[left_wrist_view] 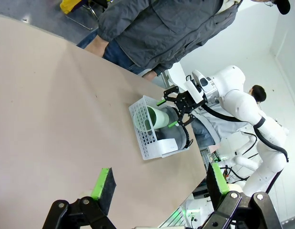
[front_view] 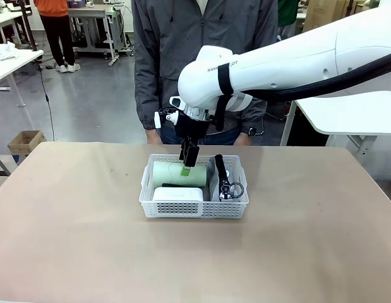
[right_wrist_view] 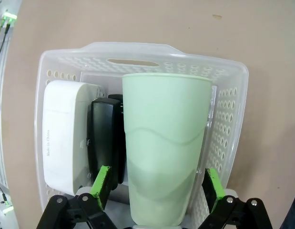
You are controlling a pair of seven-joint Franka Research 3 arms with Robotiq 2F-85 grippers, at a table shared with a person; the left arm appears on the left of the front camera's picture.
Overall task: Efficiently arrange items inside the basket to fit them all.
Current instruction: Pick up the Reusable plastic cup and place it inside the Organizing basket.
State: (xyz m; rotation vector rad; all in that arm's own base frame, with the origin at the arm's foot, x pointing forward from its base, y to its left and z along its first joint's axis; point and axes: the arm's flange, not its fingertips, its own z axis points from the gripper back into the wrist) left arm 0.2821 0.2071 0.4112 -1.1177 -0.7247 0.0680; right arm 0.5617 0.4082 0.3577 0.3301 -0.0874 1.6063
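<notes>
A: You're hovering the right gripper (front_view: 188, 160) over the basket (front_view: 194, 208), which is sitting mid-table (front_view: 69, 221); jaws are standing wide, pads either side of the pale green cup (right_wrist_view: 166, 148) but not clamping it; holding nothing.

B: Where's the cup lying?

A: It's lying on its side along the basket's far wall; the white box (front_view: 177, 193) is sitting against the near wall, the black stapler (right_wrist_view: 105, 138) wedged between the two; the grey pouch (front_view: 224, 180) with its metal ring is filling the right end.

B: And your left gripper (left_wrist_view: 158, 187)?

A: It's hanging well back over bare table, fingers spread wide, gripping nothing; a person (front_view: 201, 57) is standing at the far edge.
</notes>
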